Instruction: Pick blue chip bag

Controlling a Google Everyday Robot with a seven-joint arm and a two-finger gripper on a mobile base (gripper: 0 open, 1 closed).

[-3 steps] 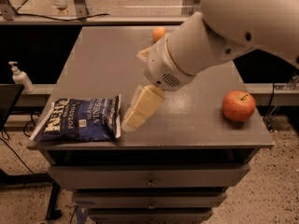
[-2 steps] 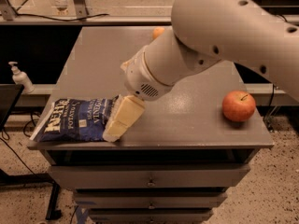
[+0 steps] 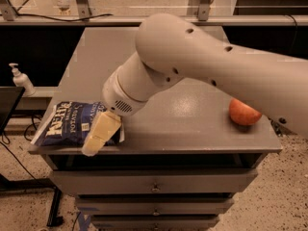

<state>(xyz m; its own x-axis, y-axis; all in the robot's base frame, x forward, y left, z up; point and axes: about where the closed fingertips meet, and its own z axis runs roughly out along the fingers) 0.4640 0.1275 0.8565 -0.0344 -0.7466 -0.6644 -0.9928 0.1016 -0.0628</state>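
The blue chip bag (image 3: 65,125) lies flat at the front left corner of the grey table (image 3: 192,124), dark navy with white lettering. My gripper (image 3: 100,134) is cream-coloured and points down and to the left. It sits over the bag's right end near the table's front edge and hides that part of the bag. The large pale arm (image 3: 202,66) reaches in from the right across the table's middle.
A red apple (image 3: 243,112) sits at the right of the table, partly behind the arm. A white pump bottle (image 3: 20,79) stands on a lower surface to the left. Drawers (image 3: 154,183) are below the table top. A rail runs behind the table.
The arm has swung left and lower, carrying my gripper from beside the bag's right edge to over its right end. The bag and the apple have not moved.
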